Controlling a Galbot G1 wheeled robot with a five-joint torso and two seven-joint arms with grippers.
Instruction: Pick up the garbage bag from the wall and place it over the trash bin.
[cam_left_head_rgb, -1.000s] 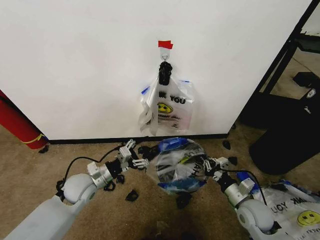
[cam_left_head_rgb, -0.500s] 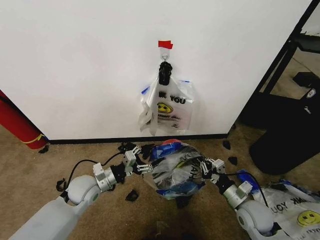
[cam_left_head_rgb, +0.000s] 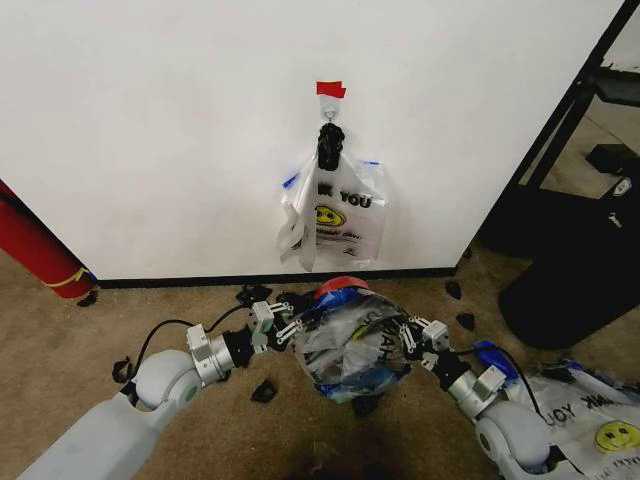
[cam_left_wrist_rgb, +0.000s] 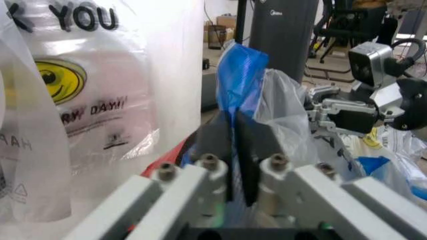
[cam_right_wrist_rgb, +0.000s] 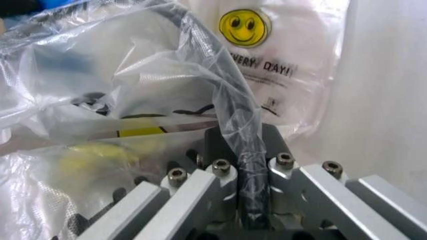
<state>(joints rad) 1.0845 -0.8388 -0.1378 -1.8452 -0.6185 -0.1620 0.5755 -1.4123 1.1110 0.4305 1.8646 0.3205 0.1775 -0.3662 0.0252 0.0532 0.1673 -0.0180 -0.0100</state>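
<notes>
The see-through garbage bag (cam_left_head_rgb: 350, 342) with blue strips bulges low over the carpet, just in front of the wall (cam_left_head_rgb: 150, 130). It is stretched between my two grippers. My left gripper (cam_left_head_rgb: 290, 328) is shut on its blue-edged rim (cam_left_wrist_rgb: 241, 75). My right gripper (cam_left_head_rgb: 405, 335) is shut on the opposite side, where plastic lies over a black curved rim (cam_right_wrist_rgb: 230, 107) of the trash bin. A red part of the bin (cam_left_head_rgb: 343, 285) pokes out at the bag's far edge; the bag hides the rest of it.
White "THANK YOU" smiley bags (cam_left_head_rgb: 338, 212) hang from a hook under red tape (cam_left_head_rgb: 330, 89). A large black container (cam_left_head_rgb: 580, 265) stands to the right and a red cylinder (cam_left_head_rgb: 35, 245) to the left. Black scraps (cam_left_head_rgb: 264, 391) litter the carpet. Another smiley bag (cam_left_head_rgb: 590, 420) lies by my right arm.
My left gripper has moved right and closed in on the bag. The bag has sunk lower and nearer me, and the bin's red part now shows at its far edge.
</notes>
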